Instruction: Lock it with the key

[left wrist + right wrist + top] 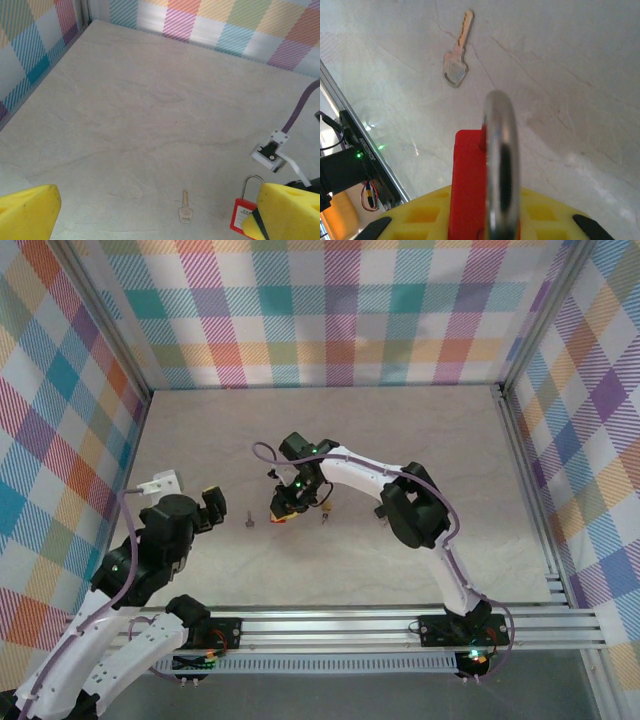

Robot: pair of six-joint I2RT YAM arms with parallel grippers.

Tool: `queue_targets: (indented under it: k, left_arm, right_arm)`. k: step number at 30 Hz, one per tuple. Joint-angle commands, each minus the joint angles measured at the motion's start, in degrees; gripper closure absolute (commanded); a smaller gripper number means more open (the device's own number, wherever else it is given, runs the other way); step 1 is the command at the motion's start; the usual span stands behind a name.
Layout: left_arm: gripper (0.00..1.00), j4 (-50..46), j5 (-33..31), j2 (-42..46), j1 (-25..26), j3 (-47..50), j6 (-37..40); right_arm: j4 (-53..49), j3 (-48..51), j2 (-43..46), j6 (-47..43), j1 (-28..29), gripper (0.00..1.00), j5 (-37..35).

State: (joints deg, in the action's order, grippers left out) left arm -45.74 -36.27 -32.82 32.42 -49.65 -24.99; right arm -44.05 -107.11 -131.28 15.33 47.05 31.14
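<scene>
**Top external view: padlock pinned by the right arm, key loose on the table**

The pale, marble-patterned tabletop (420,440) sits inside checked fabric walls, which carry a pattern but no writing. Both white arms reach in from the near rail towards the same central patch, probably so that one can steady the lock while the other works the key.

The right gripper (285,504) is closed most of the way on the red-bodied padlock with a silver steel shackle (468,186). Its yellow pads clamp the body from the sides, with the shackle standing upright above them. The keyway is hidden, so I cannot tell which way it faces.

The left gripper (211,508) is spread fully wide and holds nothing. Its yellow fingertips (27,212) frame the small flat silver key (185,212), which lies on the table just beside the padlock and apart from it, with its blade pointing away from the left wrist camera. That position suggests a pick-up is coming, though the key lies flat and will be hard to pinch.

The left wrist view shows a pale label on the padlock's red face, but its print is too small to read.
</scene>
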Motion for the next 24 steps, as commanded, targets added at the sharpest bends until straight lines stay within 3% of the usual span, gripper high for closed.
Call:
queue_targets:
  k: [1, 14, 24]
  left_arm:
    - [0.00, 2.48, -2.04, 1.38, -0.96, 1.07, 0.21]
    - [0.00, 2.49, -1.44, 1.44, -1.48, 1.23, 0.23]
    - [0.00, 2.49, -1.19, 1.62, -2.01, 1.30, 0.25]
  right_arm:
    - [-2.08, -4.21, -2.26, -0.84, 0.58, 1.00, 2.47]
    - [-1.72, -9.79, -7.19, -0.34, 0.94, 1.00, 9.21]
    - [-4.32, -13.96, -11.07, -0.30, 1.55, 1.00, 10.43]
